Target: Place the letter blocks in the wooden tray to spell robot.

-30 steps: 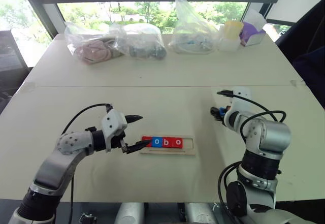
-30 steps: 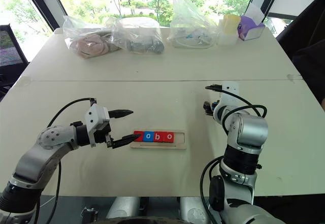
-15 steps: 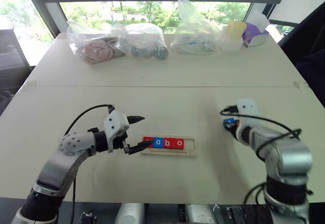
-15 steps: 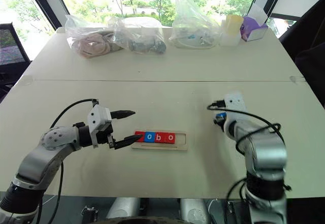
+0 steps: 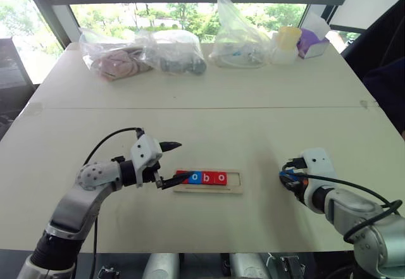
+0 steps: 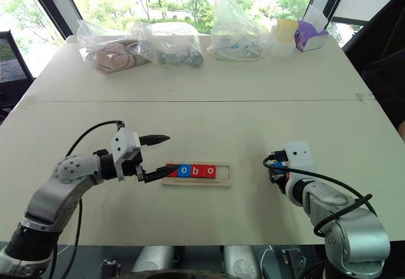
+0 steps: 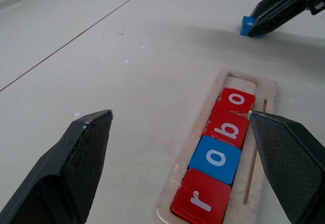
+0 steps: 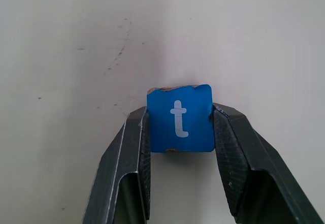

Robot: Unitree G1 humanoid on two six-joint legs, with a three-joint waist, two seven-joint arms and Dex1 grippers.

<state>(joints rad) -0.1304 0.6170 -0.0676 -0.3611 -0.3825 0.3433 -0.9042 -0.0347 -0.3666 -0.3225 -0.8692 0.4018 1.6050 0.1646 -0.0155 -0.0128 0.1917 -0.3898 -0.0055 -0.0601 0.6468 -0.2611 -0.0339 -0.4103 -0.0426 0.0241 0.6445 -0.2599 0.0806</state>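
We see the wooden tray lying flat near the front middle of the pale table, well in from every edge. Its far end, on the robot's right, has one bare place; the table around that end is bare up to the right gripper. A seam crosses the table beyond the tray, and past it, along the far edge by the window, sit clear plastic bags, a yellow-lidded container and a purple box, all well apart from the tray.

Four letter blocks fill the slot touching one another: a red r, a blue o, a red b and a red o. The fifth, a blue t block with chipped upper corners, is pinched by its side edges between the right gripper's two black fingers, off to the tray's right and about as far from the table's front edge.

Our left gripper hovers at the tray's left end with its fingers spread wide and nothing between them, one fingertip just over the r end and the other raised above the bare table beyond the tray.
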